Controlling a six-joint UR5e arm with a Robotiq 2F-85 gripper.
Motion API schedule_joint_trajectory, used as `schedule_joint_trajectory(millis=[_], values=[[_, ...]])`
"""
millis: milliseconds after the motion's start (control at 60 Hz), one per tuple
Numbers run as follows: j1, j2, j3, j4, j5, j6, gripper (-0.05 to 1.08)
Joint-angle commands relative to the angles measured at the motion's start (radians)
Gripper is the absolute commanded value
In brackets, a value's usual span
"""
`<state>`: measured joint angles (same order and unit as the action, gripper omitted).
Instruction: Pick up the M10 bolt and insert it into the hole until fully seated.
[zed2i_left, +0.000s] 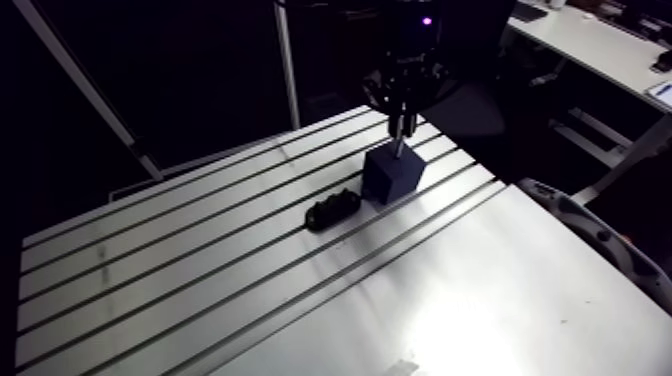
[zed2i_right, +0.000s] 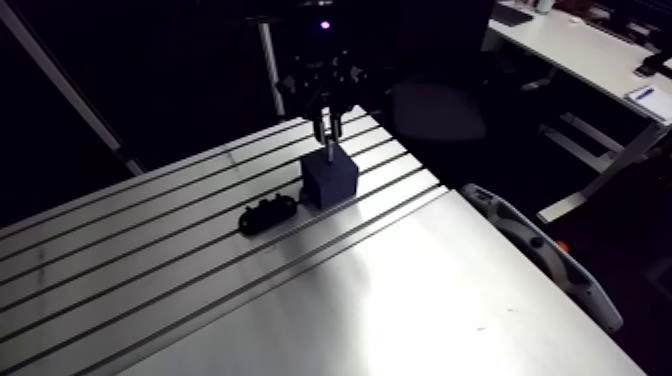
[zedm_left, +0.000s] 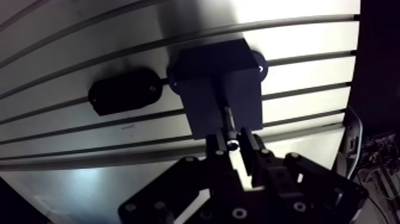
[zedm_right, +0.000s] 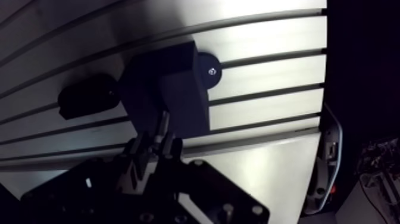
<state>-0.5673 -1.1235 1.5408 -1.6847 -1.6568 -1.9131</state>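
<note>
The black two-fingered gripper (zedm_left: 233, 145) is pinching the grey metal M10 bolt (zedm_left: 227, 117); its tip is apparently entering the dark blue cubic block (zedm_left: 208, 71); full seating is remaining.

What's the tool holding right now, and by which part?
The tool holds the M10 bolt by its head end, shank pointing at the dark block.

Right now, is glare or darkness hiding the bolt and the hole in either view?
Arm view: the table glares white near the camera, the block is a dark shape, and its hole is not readable. Wrist view: there is glare on the table beyond the block, the bolt catches a glint in the gripper, and the slots look curved.
</note>
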Motion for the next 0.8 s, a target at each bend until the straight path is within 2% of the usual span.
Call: schedule_joint_trajectory(millis=[17, 800], values=[[-0.002, 0.000, 0.002, 0.000, -0.001, -0.001, 1.08], [0.000, 0.000, 0.009, -0.002, 0.001, 0.001, 1.08]])
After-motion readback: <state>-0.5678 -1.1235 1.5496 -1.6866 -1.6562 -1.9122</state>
